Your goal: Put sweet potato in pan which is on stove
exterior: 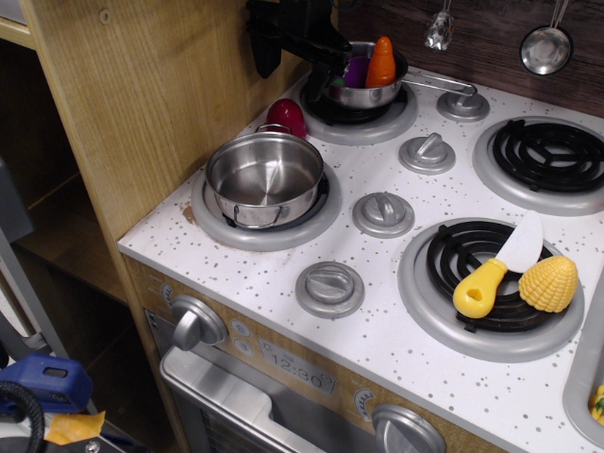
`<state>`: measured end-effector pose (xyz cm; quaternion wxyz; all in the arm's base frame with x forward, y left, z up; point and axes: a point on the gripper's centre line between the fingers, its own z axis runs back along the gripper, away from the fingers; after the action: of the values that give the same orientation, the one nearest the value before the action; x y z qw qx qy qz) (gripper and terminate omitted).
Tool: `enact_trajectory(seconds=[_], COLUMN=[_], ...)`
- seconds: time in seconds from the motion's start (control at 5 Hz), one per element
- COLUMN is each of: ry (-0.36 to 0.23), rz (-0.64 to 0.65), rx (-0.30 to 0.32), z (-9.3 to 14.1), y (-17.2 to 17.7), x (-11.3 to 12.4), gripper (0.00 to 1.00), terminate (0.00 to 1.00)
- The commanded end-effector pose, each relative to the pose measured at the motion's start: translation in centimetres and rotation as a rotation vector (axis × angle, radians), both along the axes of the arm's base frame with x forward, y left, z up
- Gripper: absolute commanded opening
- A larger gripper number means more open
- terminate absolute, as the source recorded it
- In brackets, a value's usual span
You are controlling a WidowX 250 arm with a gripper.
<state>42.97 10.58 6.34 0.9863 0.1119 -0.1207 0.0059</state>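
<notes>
The sweet potato (pixel 286 116) is a glossy dark red toy lying on the stove top (pixel 377 311), between the back left burner and the empty steel pot (pixel 265 177) on the front left burner. A steel pan (pixel 370 92) with a long handle sits on the back left burner and holds an orange carrot (pixel 381 62) and a purple toy (pixel 356 71). My black gripper (pixel 294 68) hangs just above and behind the sweet potato, at the pan's left rim. Its fingers stand apart with nothing between them.
A wooden cabinet wall (pixel 142 104) stands close on the left. A yellow-handled toy knife (pixel 497 272) and a yellow corn (pixel 548 283) lie on the front right burner. Grey knobs (pixel 382 213) run down the middle. A ladle (pixel 545 47) hangs at the back right.
</notes>
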Motion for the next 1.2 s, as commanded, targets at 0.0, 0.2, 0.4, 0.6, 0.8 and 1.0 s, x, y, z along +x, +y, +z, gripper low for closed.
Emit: enact_trajectory(seconds=[0.0, 0.2, 0.4, 0.6, 0.8, 1.0], ry=[0.0, 0.008, 0.006, -0.006, 0.0, 0.001], rz=[0.0, -0.004, -0.002, 0.003, 0.005, 0.011], rx=[0.0, -0.033, -0.051, -0.069, -0.087, -0.097], z=[0.0, -0.9, -1.7, -2.7, -3.1, -3.2], y=[0.0, 0.4, 0.5, 0.8, 1.0, 0.9], x=[0.0, 0.2, 0.1, -0.1, 0.1, 0.0], gripper=[1.0, 1.0, 1.0, 1.0, 0.0, 0.0], terminate=[0.0, 0.0, 0.0, 0.0, 0.0, 0.0])
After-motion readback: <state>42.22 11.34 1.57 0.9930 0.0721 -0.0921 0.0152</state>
